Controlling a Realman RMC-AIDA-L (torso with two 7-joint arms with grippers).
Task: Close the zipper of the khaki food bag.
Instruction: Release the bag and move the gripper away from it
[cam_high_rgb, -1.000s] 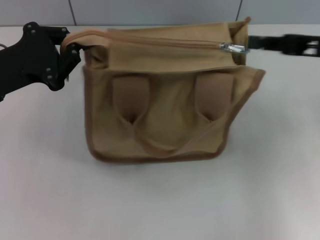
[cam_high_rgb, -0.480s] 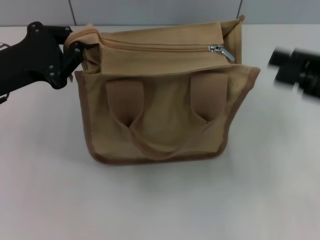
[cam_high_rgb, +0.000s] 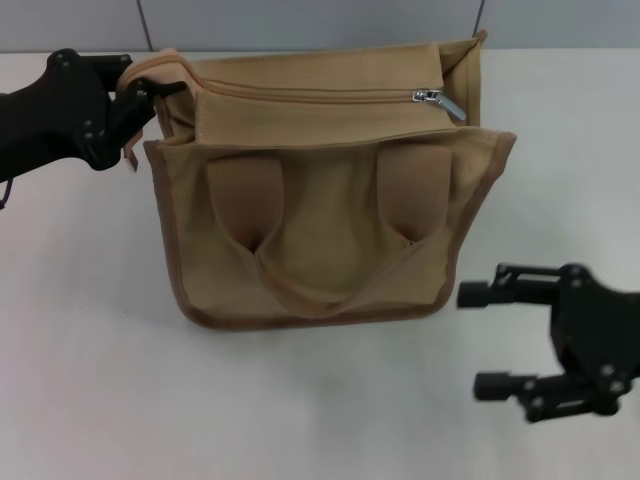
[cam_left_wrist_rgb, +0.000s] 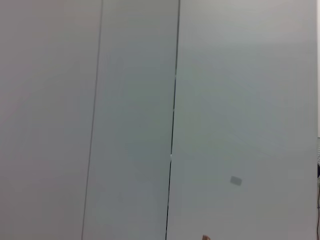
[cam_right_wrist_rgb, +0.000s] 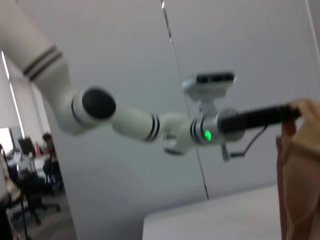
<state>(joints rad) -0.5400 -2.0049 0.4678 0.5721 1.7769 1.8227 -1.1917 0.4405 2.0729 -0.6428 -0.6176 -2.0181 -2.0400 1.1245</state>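
Head view: khaki food bag (cam_high_rgb: 320, 215) stands upright on the white surface (cam_high_rgb: 300, 400), centre of frame, front face toward the camera, one wide loop handle hanging down the front. Zipper (cam_high_rgb: 320, 95) runs along the top flap, silver slider (cam_high_rgb: 438, 100) sits near the bag's right end, track looks shut to the left of it. Left hand (cam_high_rgb: 140, 95) is at the bag's upper left corner, clamped on the fabric end there; black arm comes in from the left edge. Right hand (cam_high_rgb: 480, 340) is low on the right, over the surface, well apart from the bag, fingers (cam_high_rgb: 500, 296) spread apart with nothing between them.

Left wrist view: only grey wall panels (cam_left_wrist_rgb: 225, 100) with vertical seams, a sliver of tan at the edge, too small to tell.

Right wrist view: shows the other arm, white links with a green light, its black left hand (cam_right_wrist_rgb: 287, 114) meeting the tan bag corner (cam_right_wrist_rgb: 300, 175).
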